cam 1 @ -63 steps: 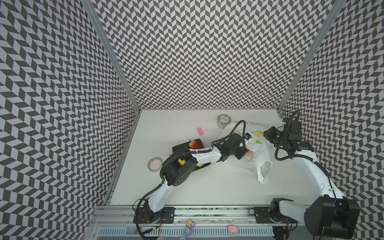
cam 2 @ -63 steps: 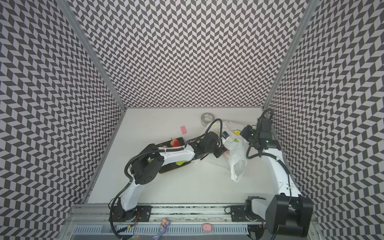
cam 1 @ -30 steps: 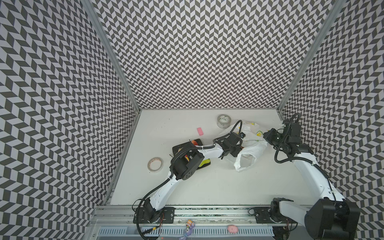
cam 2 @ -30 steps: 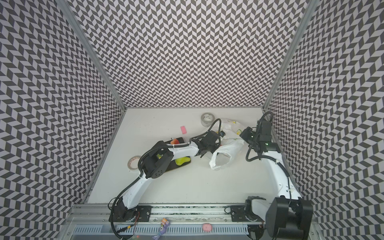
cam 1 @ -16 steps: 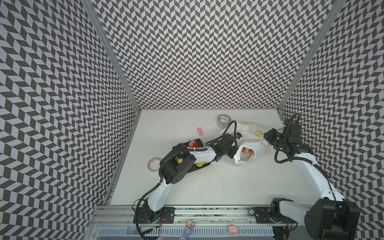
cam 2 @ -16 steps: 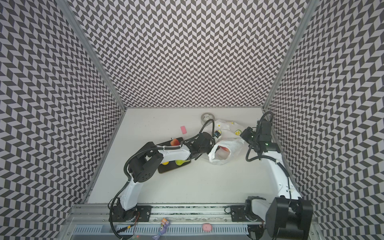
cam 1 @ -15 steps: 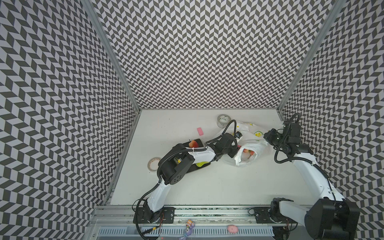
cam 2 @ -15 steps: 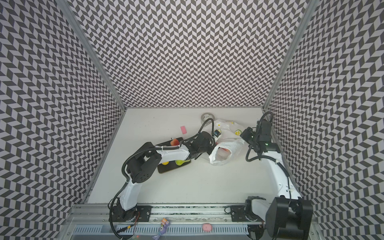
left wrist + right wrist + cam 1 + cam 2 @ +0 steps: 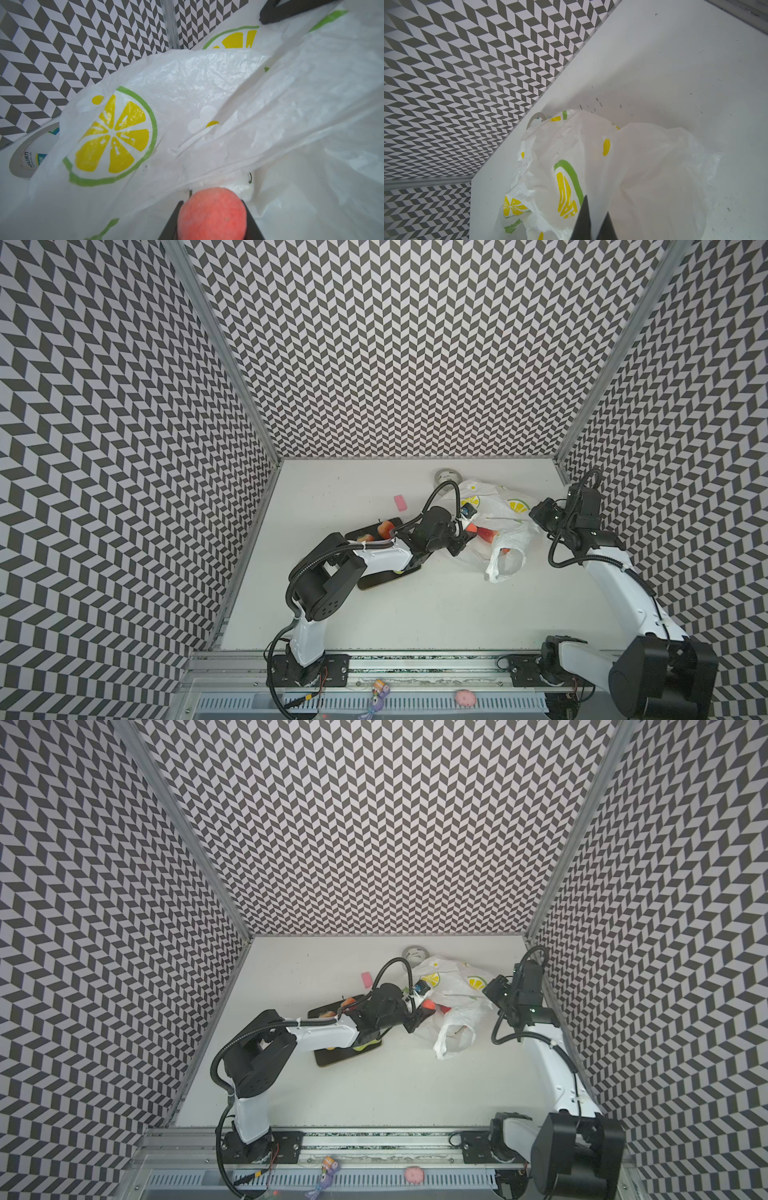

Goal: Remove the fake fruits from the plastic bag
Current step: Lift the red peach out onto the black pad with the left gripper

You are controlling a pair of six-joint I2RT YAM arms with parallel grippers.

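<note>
Left gripper (image 9: 212, 232): clamped on 1 matte peach-red toy fruit (image 9: 212, 209), apparently for extraction.
Right gripper (image 9: 596, 205): pinched on thin lemon-print white plastic bag (image 9: 507, 510), likely anchoring it.

Black-and-white chevron walls (image 9: 395, 344) enclose a plain white counter (image 9: 415, 614) on three sides, with bare metal posts (image 9: 224, 352) at the back corners and a metal rail (image 9: 415, 659) along its near edge.

I work in a robotics lab test cell: black-and-white chevron walls (image 9: 395, 344) close round a white tabletop (image 9: 415, 614) on three sides, and along the tabletop's near edge an aluminium rail (image 9: 424, 672) carries my two arms' bolted bases (image 9: 305, 668).
</note>
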